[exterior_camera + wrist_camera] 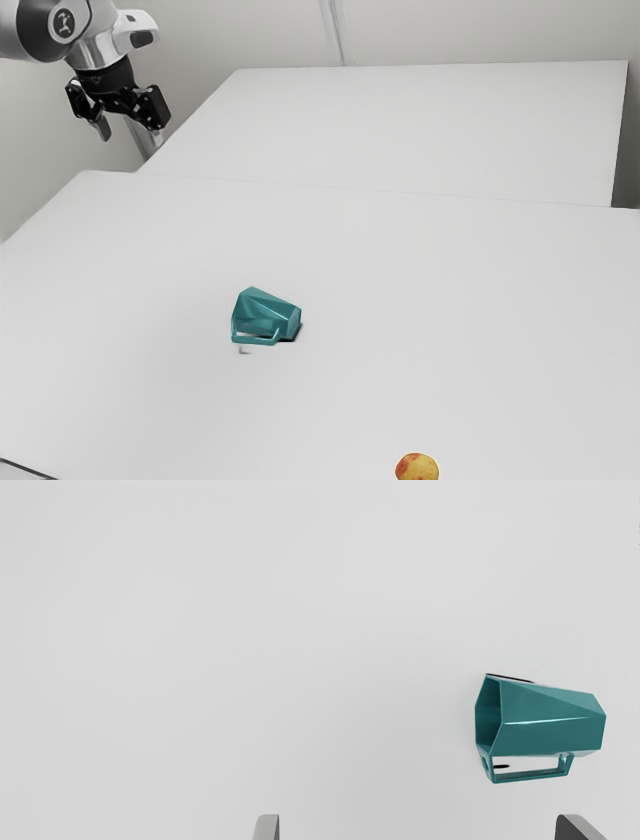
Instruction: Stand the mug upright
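High at the exterior view's upper left, the black gripper [128, 130] hangs well away from the mug. The teal faceted mug [265, 315] lies on its side on the white table [420, 280], its handle low along one side. In the wrist view the gripper [417, 827] is open, fingertips wide apart with nothing between them. That view has the mug [550, 720] beyond the fingertips, closer to one finger's side, with its open mouth facing sideways and its handle beside the body.
A yellow and red round fruit [417, 467] rests at the exterior view's bottom edge, apart from the mug. Behind the table stands another white surface [430, 130]. A dark thin line [25, 468] crosses the exterior view's lower left corner.
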Robot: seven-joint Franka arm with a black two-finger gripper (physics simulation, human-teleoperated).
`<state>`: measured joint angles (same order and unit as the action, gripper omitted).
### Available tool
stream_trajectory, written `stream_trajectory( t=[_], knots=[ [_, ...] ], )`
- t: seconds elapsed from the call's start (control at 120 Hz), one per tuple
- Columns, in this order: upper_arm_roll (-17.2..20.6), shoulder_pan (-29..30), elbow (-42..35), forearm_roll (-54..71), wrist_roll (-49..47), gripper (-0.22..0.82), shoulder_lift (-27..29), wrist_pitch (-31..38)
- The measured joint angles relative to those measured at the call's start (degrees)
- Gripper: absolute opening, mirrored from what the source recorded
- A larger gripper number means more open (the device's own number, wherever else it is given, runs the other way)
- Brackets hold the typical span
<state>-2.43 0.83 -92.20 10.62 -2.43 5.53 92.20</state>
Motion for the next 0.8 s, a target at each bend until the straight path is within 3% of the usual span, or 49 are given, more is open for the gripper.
stream_trajectory(
  t=[0.367, 0.8],
  knots=[
    [-0.03, 0.13, -3.02, -3.02, 0.9, 0.6, -1.56, 1.74],
    [-1.78, 6.01, -17.98, -29.0, 1.22, 0.6, -6.25, 4.45]
  ],
)
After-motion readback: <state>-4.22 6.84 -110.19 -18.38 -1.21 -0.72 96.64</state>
